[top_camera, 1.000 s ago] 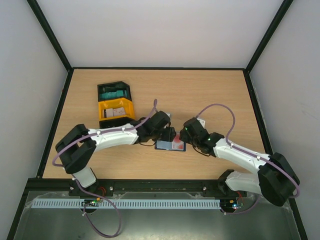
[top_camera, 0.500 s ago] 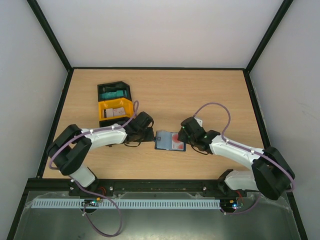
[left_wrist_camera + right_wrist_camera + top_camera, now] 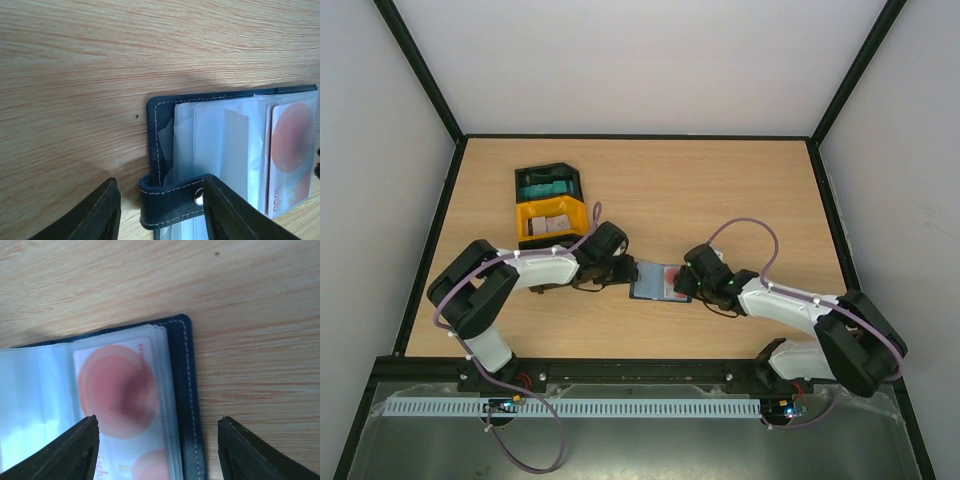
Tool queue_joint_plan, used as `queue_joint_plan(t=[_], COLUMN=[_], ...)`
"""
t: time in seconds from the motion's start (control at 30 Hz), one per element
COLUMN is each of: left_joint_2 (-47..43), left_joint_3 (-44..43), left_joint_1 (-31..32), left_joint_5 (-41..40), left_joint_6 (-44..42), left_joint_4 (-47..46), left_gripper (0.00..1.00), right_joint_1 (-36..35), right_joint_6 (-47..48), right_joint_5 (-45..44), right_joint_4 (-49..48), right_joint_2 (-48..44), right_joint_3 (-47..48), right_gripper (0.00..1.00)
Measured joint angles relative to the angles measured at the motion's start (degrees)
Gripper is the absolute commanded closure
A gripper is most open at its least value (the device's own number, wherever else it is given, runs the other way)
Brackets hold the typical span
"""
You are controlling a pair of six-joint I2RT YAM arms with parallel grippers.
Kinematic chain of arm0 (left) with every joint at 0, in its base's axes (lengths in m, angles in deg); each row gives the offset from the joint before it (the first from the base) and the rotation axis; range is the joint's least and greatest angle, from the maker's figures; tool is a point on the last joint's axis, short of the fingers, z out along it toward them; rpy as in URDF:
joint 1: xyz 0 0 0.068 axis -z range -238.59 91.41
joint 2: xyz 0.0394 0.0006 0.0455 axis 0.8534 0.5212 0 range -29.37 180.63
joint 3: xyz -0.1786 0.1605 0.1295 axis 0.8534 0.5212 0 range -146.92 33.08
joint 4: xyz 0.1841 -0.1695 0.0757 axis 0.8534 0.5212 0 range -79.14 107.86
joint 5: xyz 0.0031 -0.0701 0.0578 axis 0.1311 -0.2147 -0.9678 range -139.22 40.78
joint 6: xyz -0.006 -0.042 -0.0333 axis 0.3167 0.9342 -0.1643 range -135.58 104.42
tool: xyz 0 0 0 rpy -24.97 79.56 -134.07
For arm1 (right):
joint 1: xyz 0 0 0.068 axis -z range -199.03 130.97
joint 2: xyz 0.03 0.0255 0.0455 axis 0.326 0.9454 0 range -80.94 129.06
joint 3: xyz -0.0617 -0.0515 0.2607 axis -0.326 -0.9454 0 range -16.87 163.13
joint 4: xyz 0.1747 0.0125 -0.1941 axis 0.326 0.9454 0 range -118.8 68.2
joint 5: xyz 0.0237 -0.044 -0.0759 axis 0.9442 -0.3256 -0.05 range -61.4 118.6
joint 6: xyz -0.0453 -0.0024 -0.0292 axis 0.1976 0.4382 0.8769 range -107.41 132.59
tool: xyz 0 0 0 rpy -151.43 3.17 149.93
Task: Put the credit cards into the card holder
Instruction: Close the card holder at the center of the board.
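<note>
The navy card holder [image 3: 655, 283] lies open on the table between my two grippers. A red-and-white credit card [image 3: 676, 282] sits in its clear right-hand sleeve. My left gripper [image 3: 623, 270] is open at the holder's left edge. In the left wrist view the clasp tab [image 3: 170, 199] lies between its fingers [image 3: 97, 215], and the card [image 3: 290, 150] shows at the right. My right gripper [image 3: 692, 280] is open, low over the holder's right edge. In the right wrist view the navy border [image 3: 182, 390] and the card [image 3: 120, 395] lie between its fingers [image 3: 247, 455].
A black tray [image 3: 548, 184] and a yellow tray [image 3: 525, 225] stand together at the back left. A whitish card [image 3: 553, 224] lies in the yellow tray. Black frame rails border the table [image 3: 740, 190].
My left gripper pulled back left off the holder, uncovering it, then edged back to its left edge. My right gripper moved down onto the holder's right edge.
</note>
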Motion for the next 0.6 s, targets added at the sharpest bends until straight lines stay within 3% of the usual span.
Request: queue_joint_plan(t=[0.33, 0.6], left_joint_2=[1.4, -2.4], left_joint_3=[1.1, 2.3], left_joint_1=[-1.1, -1.5], left_joint_5=[3.1, 3.7], left_joint_6=[1.3, 3.0], left_joint_4=[-3.3, -2.7], left_gripper=[0.93, 0.98], right_joint_1=[2.0, 2.6], right_joint_6=[-2.1, -3.2], right_joint_5=[4.1, 6.6], right_joint_4=[-5.1, -9.5], right_joint_2=[1.1, 2.3], right_joint_3=[-2.4, -2.9], right_gripper=[0.37, 0.37])
